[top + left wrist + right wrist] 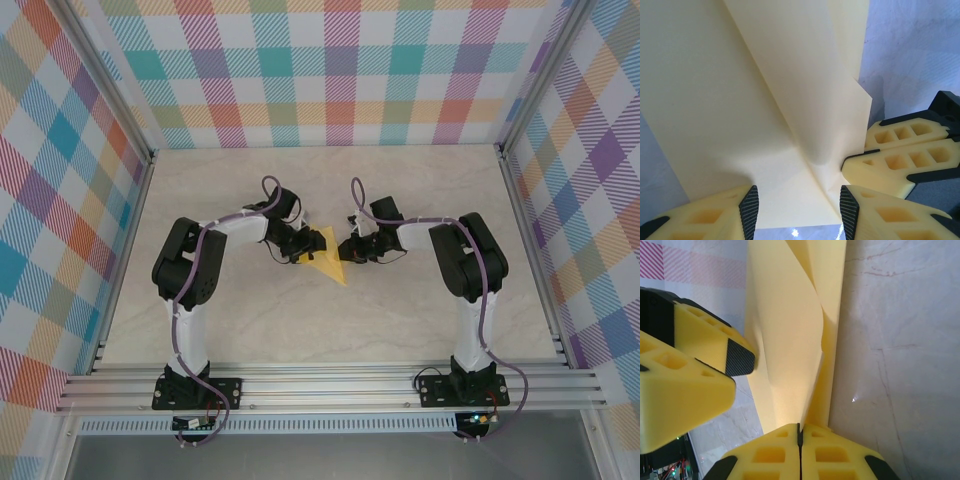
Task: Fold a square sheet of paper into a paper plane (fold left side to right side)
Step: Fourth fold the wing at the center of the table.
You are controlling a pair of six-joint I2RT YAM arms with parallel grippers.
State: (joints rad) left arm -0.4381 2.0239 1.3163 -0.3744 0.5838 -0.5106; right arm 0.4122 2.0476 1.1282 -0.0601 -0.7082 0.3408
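At the middle of the tabletop (300, 330), between the two wrists, the square sheet of paper (330, 264) was found creased and partly lifted. The right fingers (770, 456) were pressed fully together, and an edge of the sheet was pinched in their seam. The left fingers (720, 216) were held about half apart with the sheet lying between the pads; whether the pads bore on it could not be told.

A soft buckle was seen in the sheet near the pinch, so a crooked crease could be set if the flap were carried over with that buckle in it. The sheet was judged to be weakly anchored and could be dragged across the smooth tabletop. It could be torn if the arms pulled against one another. A slip from the narrow pinch would let the flap spring back.

Neither grip could be read from the overhead view, where the sheet's place on the tabletop was given. The closed seam was shown by the right wrist view, and the layered folds and the gap between the left pads by the left wrist view.
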